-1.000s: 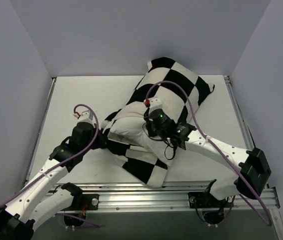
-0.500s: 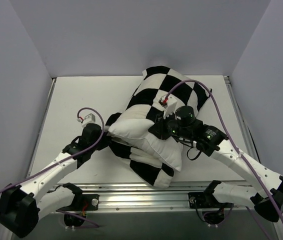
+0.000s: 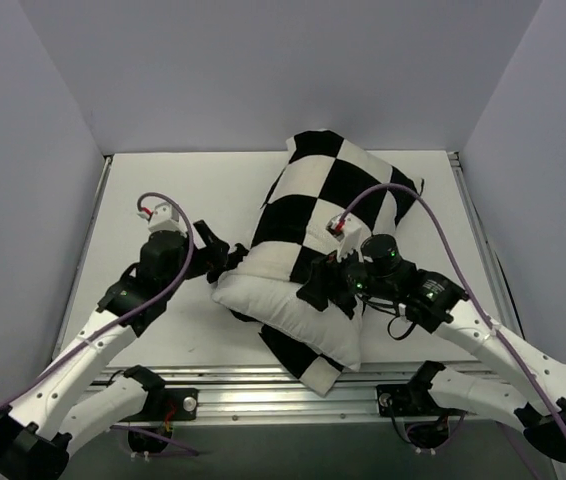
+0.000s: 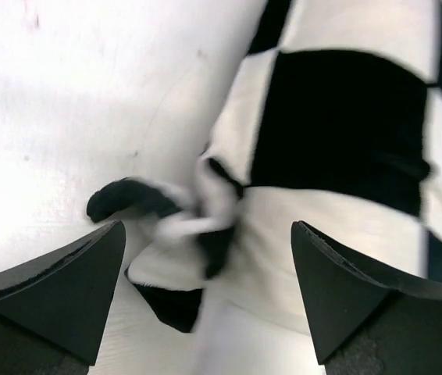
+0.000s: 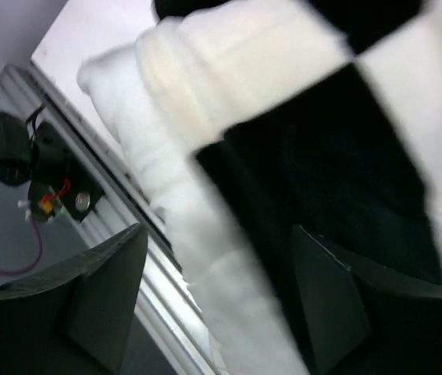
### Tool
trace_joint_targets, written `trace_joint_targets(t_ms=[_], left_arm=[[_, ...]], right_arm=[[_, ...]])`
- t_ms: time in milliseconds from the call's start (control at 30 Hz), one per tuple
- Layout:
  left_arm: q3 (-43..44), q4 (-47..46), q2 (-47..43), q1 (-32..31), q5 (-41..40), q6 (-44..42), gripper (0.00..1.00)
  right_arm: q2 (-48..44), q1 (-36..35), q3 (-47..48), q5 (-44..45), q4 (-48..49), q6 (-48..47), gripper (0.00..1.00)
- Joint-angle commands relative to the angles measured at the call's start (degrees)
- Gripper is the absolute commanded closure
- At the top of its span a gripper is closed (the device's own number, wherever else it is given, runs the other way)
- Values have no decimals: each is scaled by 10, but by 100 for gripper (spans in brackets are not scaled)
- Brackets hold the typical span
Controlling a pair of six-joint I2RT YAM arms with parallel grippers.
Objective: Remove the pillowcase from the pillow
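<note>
The black-and-white checkered pillowcase [image 3: 338, 190] lies slanted across the table middle, still round the far part of the pillow. The plain white pillow [image 3: 283, 295] bulges out of its near end. My left gripper [image 3: 211, 252] stands open just left of that end; in the left wrist view [image 4: 208, 230] its jaws are wide apart over a crumpled pillowcase corner [image 4: 139, 199], touching nothing. My right gripper [image 3: 325, 290] is open over the pillow's right side; in the right wrist view [image 5: 217, 230] white pillow [image 5: 158, 156] and black pillowcase cloth [image 5: 322, 172] lie loose between its jaws.
An aluminium rail [image 3: 263, 390] runs along the table's near edge, right under the pillow's near corner, and shows in the right wrist view too [image 5: 166, 308]. Grey walls close in the white table [image 3: 163, 190] on three sides.
Both grippers have opened and let go of the fabric. The pillow has dropped and settled lower. The left gripper moved back and up; the right gripper shifted down-left along the pillow.
</note>
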State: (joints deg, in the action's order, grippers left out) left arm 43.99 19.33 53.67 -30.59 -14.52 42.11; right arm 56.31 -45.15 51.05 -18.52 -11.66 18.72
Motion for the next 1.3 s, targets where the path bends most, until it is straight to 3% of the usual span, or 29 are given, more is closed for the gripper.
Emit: trace_joint_targets(t_ms=[0, 100, 233, 300, 433, 533, 667, 767, 933, 1033, 1133, 1267], left_arm=[[69, 98, -39, 3, 5, -80, 5], [102, 119, -17, 3, 49, -120, 6], [114, 48, 65, 3, 126, -148, 6], [114, 4, 131, 1, 185, -134, 6], [88, -75, 180, -41, 216, -84, 5], [59, -85, 157, -93, 191, -63, 3], [15, -74, 78, -216, 139, -29, 2], [-19, -63, 33, -256, 98, -16, 2], [-11, -1, 5, -250, 4, -20, 3], [10, 10, 8, -233, -15, -33, 5], [27, 36, 18, -195, -18, -20, 6], [21, 57, -6, -120, 1, 2, 6]], right_arm=[[-50, 15, 28, 101, -39, 18, 30], [-67, 27, 40, 182, -62, 46, 24], [-29, 50, 43, 313, -113, 88, 21], [9, 72, 35, 297, -104, 84, 21], [69, 101, 4, 229, -17, 68, 21], [156, 108, 19, 196, 27, 40, 23], [283, 109, 76, 134, 97, -22, 25], [353, 110, 148, 113, 111, -53, 27], [422, 117, 278, 146, 104, -85, 27], [415, 125, 301, 185, 96, -103, 25], [373, 123, 308, 222, 54, -110, 20], [235, 72, 228, 244, 45, -90, 14]])
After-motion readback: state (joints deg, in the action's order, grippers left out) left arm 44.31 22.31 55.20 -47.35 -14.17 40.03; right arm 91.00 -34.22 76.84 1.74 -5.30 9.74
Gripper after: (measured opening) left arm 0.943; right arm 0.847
